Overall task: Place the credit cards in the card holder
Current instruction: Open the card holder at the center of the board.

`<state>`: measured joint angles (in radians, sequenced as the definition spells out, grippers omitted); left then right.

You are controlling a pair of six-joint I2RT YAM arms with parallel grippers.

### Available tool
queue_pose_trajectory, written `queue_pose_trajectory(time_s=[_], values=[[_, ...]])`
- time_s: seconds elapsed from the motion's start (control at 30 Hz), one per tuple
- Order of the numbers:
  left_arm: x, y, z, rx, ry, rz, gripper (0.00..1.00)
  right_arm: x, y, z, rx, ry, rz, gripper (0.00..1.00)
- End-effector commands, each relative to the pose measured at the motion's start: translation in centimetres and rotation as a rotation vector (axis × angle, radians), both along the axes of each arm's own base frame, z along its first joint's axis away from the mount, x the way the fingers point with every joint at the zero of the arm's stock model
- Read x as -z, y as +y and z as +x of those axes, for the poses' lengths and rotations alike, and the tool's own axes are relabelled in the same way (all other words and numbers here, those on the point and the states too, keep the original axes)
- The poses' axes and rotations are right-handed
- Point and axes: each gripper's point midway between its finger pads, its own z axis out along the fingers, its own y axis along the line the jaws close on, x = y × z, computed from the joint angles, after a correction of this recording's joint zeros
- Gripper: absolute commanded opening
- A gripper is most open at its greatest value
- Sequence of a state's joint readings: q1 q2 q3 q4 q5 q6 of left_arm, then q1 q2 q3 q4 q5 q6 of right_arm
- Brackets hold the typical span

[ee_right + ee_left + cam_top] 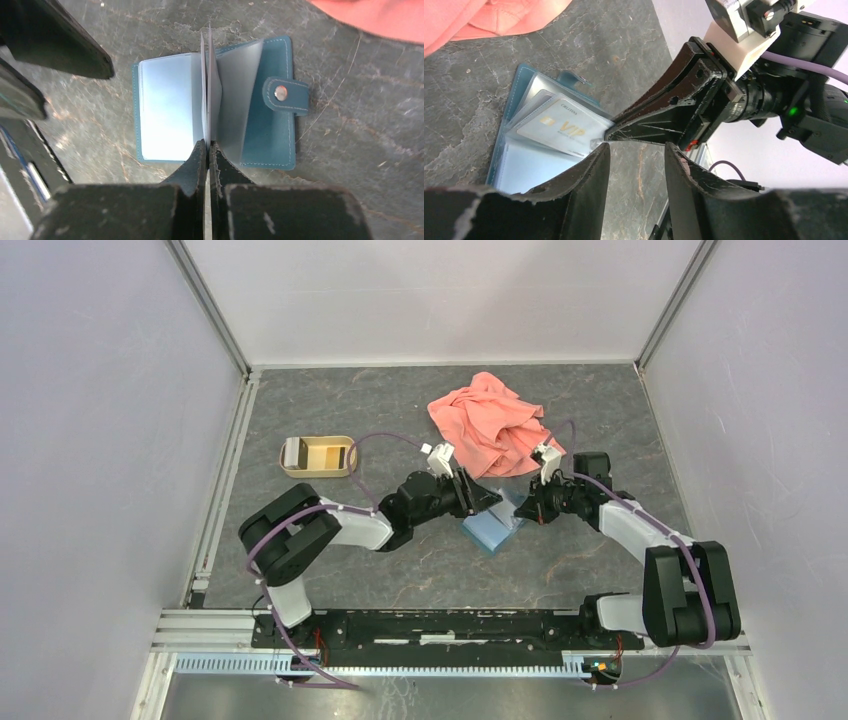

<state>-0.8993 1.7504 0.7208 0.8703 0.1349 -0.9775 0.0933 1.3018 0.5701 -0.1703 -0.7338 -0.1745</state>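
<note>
Credit card with "VIP" lettering

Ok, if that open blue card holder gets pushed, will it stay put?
Probably slides: the card holder lies flat, thin and likely light. Its clear sleeves stand curved, so they look floppy and would likely bend.

The left arm stretches forward and to the right, low over the table, and the left gripper has its fingers spread apart. The right arm bends leftward to meet it, and the right gripper is pinched tight, fingertips pressed together. The two grippers' tips lie just beside each other
</note>
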Motion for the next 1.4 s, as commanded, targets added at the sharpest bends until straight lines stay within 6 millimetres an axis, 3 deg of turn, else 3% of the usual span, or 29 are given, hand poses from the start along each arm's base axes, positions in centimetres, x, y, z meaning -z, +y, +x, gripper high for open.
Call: queue_pose_trajectory(time_s=[0.0,0.17,0.37,0.47,0.6,0.7,0.83,0.97,1.03,1.17,1.37], values=[[-0.2,-1.7,1.2,0.013,-0.036,0.003,0.50,0.2,-0.1,0.8,0.204,0.133,0.082,0.00],[2.6,-2.9,2.1,0.021,0.002,0.086,0.50,1.4,-1.2,1.1,0.298,0.182,0.083,0.02],[6.1,-4.0,3.3,0.021,0.044,0.178,0.49,1.2,-2.1,1.7,0.261,0.138,0.026,0.27],[7.9,-4.2,3.4,0.029,0.066,0.224,0.49,0.0,-2.8,2.8,0.228,0.042,-0.033,0.45],[9.9,-4.1,3.4,0.040,0.085,0.282,0.49,-3.2,-3.8,4.2,0.172,-0.160,-0.117,0.72],[10.9,-4.2,3.3,0.061,0.090,0.319,0.49,-6.2,-2.7,3.5,-0.005,-0.352,-0.113,0.79],[11.4,-4.4,3.1,0.092,0.089,0.338,0.50,-8.1,0.1,1.7,-0.168,-0.441,0.027,0.69],[10.1,-4.0,3.6,0.068,0.068,0.330,0.51,-5.9,0.5,1.5,-0.216,-0.289,0.044,0.31],[8.9,-3.6,4.1,0.047,0.051,0.316,0.51,-4.9,0.8,1.2,-0.259,-0.227,0.055,0.22],[6.5,-2.6,4.5,0.019,0.014,0.286,0.52,-2.4,1.0,0.1,-0.263,-0.123,0.071,0.17],[3.7,-0.5,3.9,-0.022,-0.041,0.272,0.52,1.9,-0.3,0.0,-0.193,0.014,-0.041,0.15]])
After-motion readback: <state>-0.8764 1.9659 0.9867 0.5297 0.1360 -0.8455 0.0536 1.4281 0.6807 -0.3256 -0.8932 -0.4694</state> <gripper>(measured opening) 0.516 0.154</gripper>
